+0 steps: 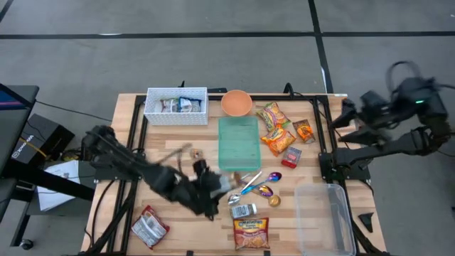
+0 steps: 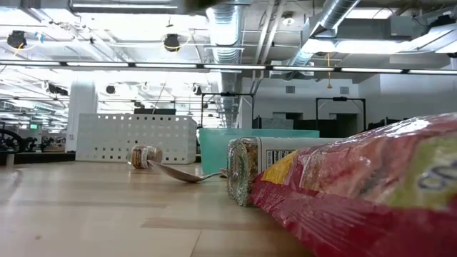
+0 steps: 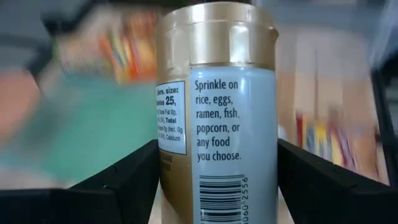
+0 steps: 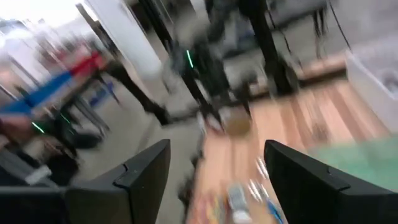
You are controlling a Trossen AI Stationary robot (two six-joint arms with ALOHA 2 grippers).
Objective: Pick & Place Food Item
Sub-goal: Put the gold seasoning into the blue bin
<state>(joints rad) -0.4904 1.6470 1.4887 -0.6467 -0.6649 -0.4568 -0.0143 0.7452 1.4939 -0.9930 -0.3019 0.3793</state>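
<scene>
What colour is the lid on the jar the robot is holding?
Gold. The lid tops a light blue seasoning jar between the left gripper fingers; the left wrist view shows it best.

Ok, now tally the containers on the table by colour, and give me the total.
white basket: 1
orange bowl: 1
green bin: 1
clear bin: 1
Total: 4
</scene>
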